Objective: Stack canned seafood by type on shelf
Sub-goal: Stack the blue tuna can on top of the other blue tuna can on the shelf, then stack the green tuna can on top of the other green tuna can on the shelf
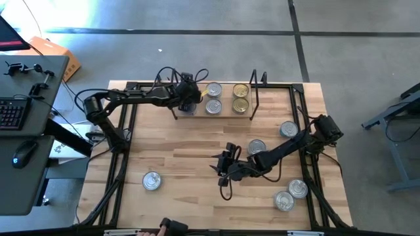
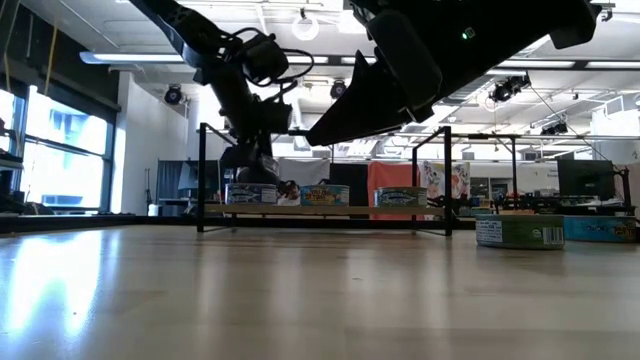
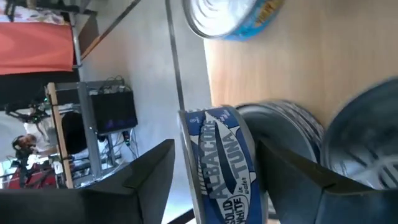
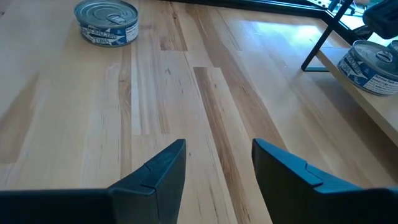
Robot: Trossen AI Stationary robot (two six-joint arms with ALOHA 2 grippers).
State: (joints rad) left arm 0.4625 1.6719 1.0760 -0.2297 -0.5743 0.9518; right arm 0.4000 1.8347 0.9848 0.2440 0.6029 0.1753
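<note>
The left gripper [image 1: 189, 99] is at the left end of the shelf [image 1: 226, 113], the low wooden rack along the far side of the table [image 1: 190, 154]. Its wrist view shows a blue tin labelled albacore tuna [image 3: 222, 163] directly between its two dark fingers [image 3: 146, 180], with a small gap on the left side only: the jaws stand apart and the right finger overlaps the tin's edge. The tin rests on the shelf board, just beside another silver-lidded tin [image 3: 292, 134] and near a third with a yellow-and-blue label [image 3: 233, 15].

From above, four more tins show on the shelf to the right of that gripper: two silver-topped ones [image 1: 213, 98] and two gold-topped ones [image 1: 241, 98] (each pair one behind the other). The low view shows the shelf's tins [image 2: 325, 195] in a row on the board between the black wire uprights.

The right gripper [image 1: 225, 167] hovers over bare wood near the middle of the table, well apart from the shelf. Its fingers [image 4: 158, 171] are partly open and hold nothing. A loose tin [image 4: 106, 22] sits on the table well ahead of it (the same one [image 1: 151, 181] lies alone at the near left from above). Other loose tins lie on the right half: one [image 1: 256, 147] beside the right arm, one [image 1: 287, 130] farther back, and two [image 1: 291, 195] near the front corner.
</note>
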